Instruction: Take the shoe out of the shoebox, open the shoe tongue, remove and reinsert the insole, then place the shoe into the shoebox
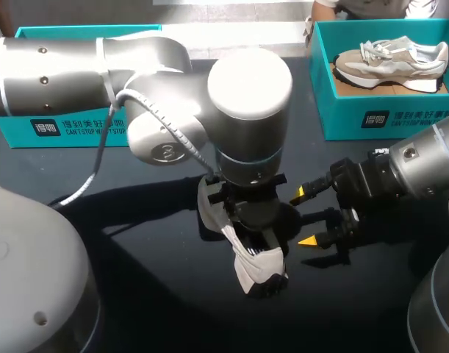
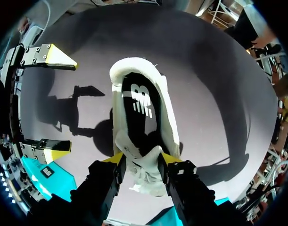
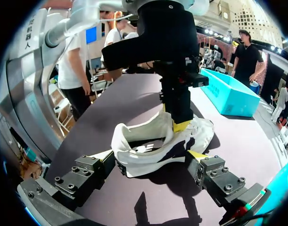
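A cream shoe (image 1: 250, 268) with a black lining is upright on or just over the dark table (image 1: 158, 294); contact is unclear. My left gripper (image 1: 257, 246) comes straight down onto it. In the left wrist view the left gripper (image 2: 140, 160) is shut on the white upper at one end of the shoe (image 2: 144, 103). My right gripper (image 1: 305, 218) stands open beside the shoe, yellow tips pointing at it. In the right wrist view the shoe (image 3: 148, 146) lies just ahead of the right gripper (image 3: 151, 157), not pinched.
A teal shoebox (image 1: 386, 121) at the back right holds a second, beige shoe (image 1: 389, 62). Another teal box (image 1: 62, 129) stands at the back left, partly behind my left arm. Bare dark tabletop lies in front of the shoe.
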You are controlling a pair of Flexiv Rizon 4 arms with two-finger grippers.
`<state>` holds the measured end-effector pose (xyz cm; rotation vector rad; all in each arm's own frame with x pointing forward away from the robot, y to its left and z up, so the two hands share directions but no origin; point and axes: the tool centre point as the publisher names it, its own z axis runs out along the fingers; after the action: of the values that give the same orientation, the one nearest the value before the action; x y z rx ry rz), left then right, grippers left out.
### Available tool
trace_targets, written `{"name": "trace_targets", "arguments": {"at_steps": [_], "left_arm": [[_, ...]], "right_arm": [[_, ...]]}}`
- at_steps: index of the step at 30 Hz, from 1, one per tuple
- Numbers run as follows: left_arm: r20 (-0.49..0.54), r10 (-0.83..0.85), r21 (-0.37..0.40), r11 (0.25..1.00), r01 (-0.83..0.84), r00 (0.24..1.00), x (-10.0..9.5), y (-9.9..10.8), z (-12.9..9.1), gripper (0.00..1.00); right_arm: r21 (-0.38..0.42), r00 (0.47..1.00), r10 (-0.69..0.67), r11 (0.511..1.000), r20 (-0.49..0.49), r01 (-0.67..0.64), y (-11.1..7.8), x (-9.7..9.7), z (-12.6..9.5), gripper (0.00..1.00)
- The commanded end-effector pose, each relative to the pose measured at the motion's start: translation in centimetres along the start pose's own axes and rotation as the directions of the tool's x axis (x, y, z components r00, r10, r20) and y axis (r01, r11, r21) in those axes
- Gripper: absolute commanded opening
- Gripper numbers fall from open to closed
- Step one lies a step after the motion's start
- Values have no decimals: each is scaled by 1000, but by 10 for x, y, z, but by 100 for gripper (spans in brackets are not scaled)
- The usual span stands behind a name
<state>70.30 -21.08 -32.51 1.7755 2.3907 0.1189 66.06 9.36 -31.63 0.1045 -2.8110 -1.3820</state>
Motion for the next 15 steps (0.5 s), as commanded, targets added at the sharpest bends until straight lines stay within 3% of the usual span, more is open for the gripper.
{"name": "trace_targets", "arguments": {"at_steps": [1,7,15], "left_arm": [[-5,-7,-5,1000,7,1000,-3,-1,5,45],[-15,-15,-39,999,15,1000,0,6,-11,47],[-4,-43,-10,999,43,999,-3,3,3,48]], "right_arm": [[5,1000,1,1000,2,-1,1,0,2,100],[5,1000,1,1000,2,-1,1,0,2,100],[5,1000,1,1000,2,-1,1,0,2,100]]}}
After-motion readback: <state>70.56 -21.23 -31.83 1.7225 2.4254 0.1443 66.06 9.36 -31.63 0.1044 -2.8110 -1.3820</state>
